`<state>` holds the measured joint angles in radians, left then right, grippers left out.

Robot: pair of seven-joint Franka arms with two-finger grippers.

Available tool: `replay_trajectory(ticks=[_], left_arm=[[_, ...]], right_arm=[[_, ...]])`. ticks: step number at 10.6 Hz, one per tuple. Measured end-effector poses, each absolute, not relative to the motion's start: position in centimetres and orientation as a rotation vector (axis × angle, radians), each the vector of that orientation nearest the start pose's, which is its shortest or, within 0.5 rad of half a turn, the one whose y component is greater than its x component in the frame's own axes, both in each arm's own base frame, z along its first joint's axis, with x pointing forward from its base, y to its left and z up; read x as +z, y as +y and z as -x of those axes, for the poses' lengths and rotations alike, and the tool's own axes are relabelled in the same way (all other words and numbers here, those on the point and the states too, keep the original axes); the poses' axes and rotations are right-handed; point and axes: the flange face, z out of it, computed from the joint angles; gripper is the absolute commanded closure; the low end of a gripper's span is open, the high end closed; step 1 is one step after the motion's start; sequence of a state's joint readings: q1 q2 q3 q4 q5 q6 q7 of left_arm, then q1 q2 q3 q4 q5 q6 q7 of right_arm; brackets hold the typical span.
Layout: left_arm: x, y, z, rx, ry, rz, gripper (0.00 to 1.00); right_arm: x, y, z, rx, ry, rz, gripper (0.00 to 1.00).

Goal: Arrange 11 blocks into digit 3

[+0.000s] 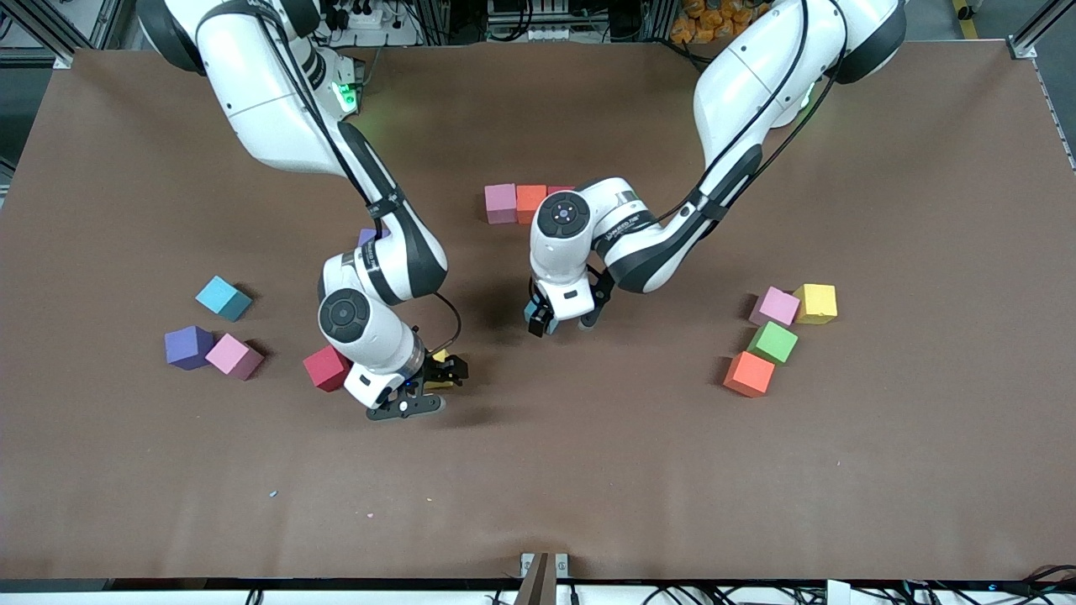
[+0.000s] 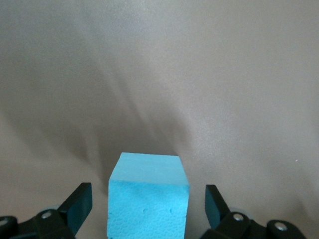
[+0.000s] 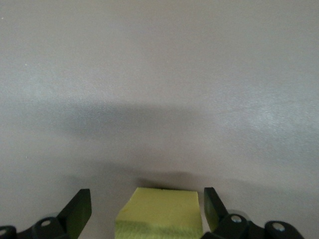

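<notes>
**A:** What filled the front view?

**B:** The brown desk [image 1: 588, 470], edge to edge. The 2 white arms came down from the top of the frame. The right arm [image 1: 277, 109] bent toward the lower middle, and the left arm [image 1: 756, 84] bent toward the centre.

**A:** And the claws?

**B:** The left claw [image 1: 561, 322] was low at the centre of the frame, released. Its 2 fingers [image 2: 77, 204] stood apart on either side of a light blue block [image 2: 148, 199], with a gap showing on each side. The right claw [image 1: 429, 388] sat lower in the frame and was also released. A yellow block [image 3: 162, 211] lay between its fingers on the desk, with a clear gap on at least 1 side.

**A:** Where were the other blocks?

**B:** In the upper centre, a row pink block [image 1: 500, 203] touched a row orange block [image 1: 530, 202]. A reddish sliver [image 1: 561, 190] beside them was mostly hidden by the left arm.

Toward the left arm's end of the desk, 4 blocks sat close together:
- a lilac-pink block [image 1: 774, 306]
- a second yellow block [image 1: 816, 303]
- a green block [image 1: 772, 342]
- a second orange block [image 1: 749, 374]

Toward the right arm's end were 3 more:
- a second light blue block [image 1: 223, 297]
- a purple block [image 1: 188, 347]
- a loose pink block [image 1: 234, 355], touching the purple one

A red block [image 1: 326, 367] sat just beside the right claw's wrist. A purple corner [image 1: 367, 237] showed from under the right arm.
</notes>
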<state>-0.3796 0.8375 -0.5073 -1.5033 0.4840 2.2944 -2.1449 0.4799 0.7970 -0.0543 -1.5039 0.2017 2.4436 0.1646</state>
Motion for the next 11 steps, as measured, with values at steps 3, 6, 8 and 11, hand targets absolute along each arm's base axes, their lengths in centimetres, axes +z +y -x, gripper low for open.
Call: replay_trajectory(ticks=[3,6,8,11], left_arm=[[21.1,-51.1,-50.7,-0.005,-1.675,2.743,0.0],[20.5,-51.2,-50.5,0.003,-1.67,2.739,0.0],[20.2,-51.1,-50.5,0.008,-1.668,2.735,0.07],[19.4,-51.4,-49.9,0.02,-1.653,2.732,0.3]], right_arm=[[19.7,30.8,-65.7,-0.168,-0.224,2.994,0.0],[19.5,29.5,-66.2,-0.176,-0.275,3.006,0.0],[19.3,29.5,-66.0,-0.168,-0.278,3.008,0.0],[18.3,29.7,-65.2,-0.136,-0.288,3.015,0.0]])
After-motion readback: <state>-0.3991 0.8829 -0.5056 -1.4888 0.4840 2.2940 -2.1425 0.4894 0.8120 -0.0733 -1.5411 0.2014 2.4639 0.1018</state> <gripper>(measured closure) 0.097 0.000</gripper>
